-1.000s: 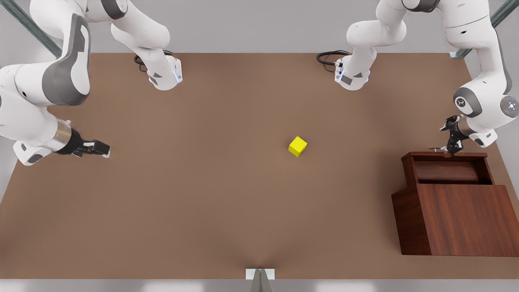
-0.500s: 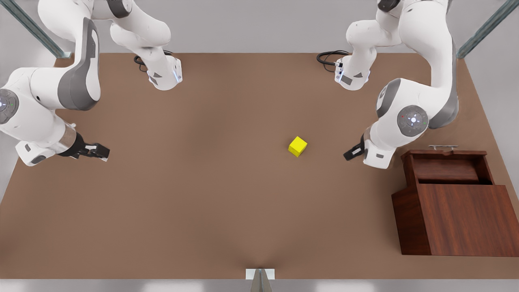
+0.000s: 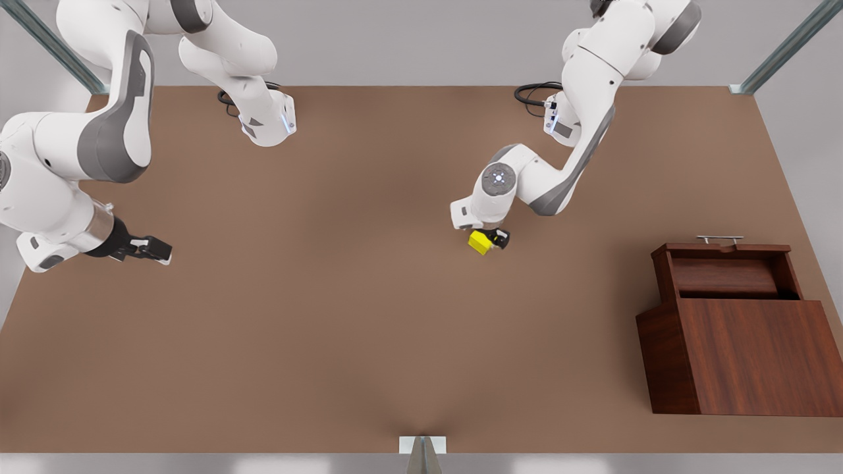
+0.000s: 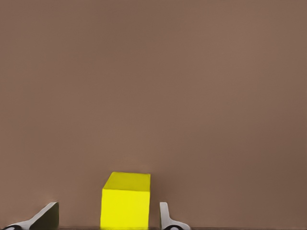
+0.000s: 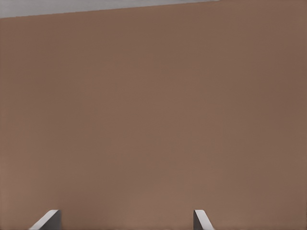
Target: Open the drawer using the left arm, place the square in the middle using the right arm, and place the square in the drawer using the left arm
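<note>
The square (image 3: 479, 243) is a small yellow cube on the brown tabletop, a little toward the front view's right of the middle. My left gripper (image 3: 490, 238) stands over it, open. In the left wrist view the square (image 4: 125, 199) sits between the fingertips (image 4: 165, 218), with a gap on each side. The drawer (image 3: 724, 276) is pulled out of the dark wood cabinet (image 3: 751, 355) at the front view's right, its silver handle (image 3: 720, 238) free. My right gripper (image 3: 161, 252) waits open low over the table at the front view's left, with nothing between its fingers (image 5: 48, 218).
Both arm bases (image 3: 267, 122) (image 3: 570, 125) stand at the table's far edge with black cables (image 3: 533, 92). Bare tabletop (image 3: 329, 296) stretches between the two grippers and in front of the cabinet.
My left arm has left the drawer handle and swung across to the square, ending with its open fingers around it. The right arm only shifted slightly.
</note>
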